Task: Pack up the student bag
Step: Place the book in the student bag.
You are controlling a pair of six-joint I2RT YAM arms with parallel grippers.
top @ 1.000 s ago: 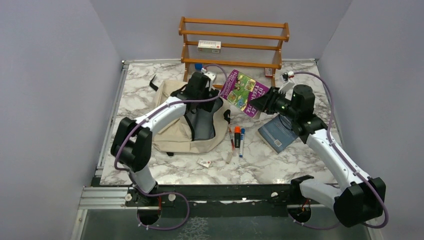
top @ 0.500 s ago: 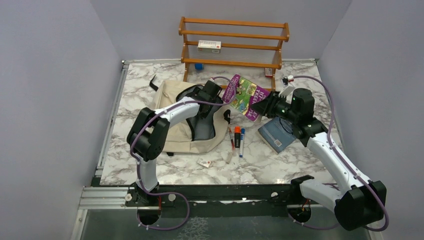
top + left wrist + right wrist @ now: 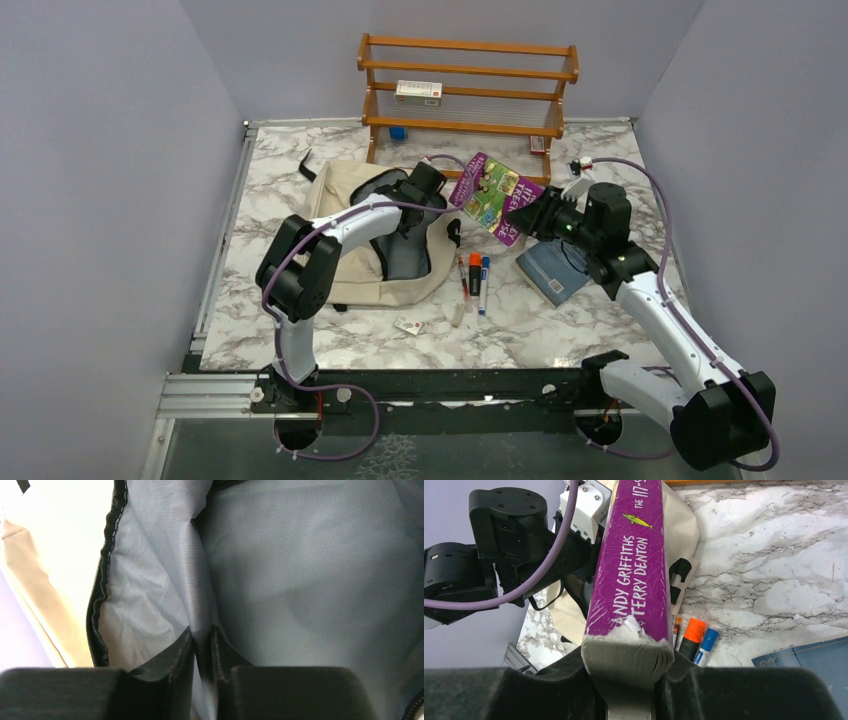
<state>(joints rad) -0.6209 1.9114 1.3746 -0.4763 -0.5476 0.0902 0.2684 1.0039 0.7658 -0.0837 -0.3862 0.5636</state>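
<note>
The left arm is bent sharply at the elbow and stretched out over the bag (image 3: 340, 255), which lies open on the table directly under the left gripper (image 3: 425, 186). The fingers of that gripper are drawn almost together, and a fold of the bag's grey lining (image 3: 310, 570) is pinched between them. The right arm is raised from its base and angled inward. A purple book (image 3: 488, 188) is clamped at one end in the right gripper (image 3: 525, 213) and held tilted in the air, with its far end close beside the left gripper. Below and just left of the right gripper, an orange marker (image 3: 475, 265) and a blue marker (image 3: 484, 275) are laid side by side, and a blue notebook (image 3: 552, 270) is seen beneath the right wrist. The table (image 3: 560, 335) is marbled white, a wooden rack (image 3: 468, 46) is set beyond both grippers, and the scene is enclosed by plain lilac walls (image 3: 100, 200)
</note>
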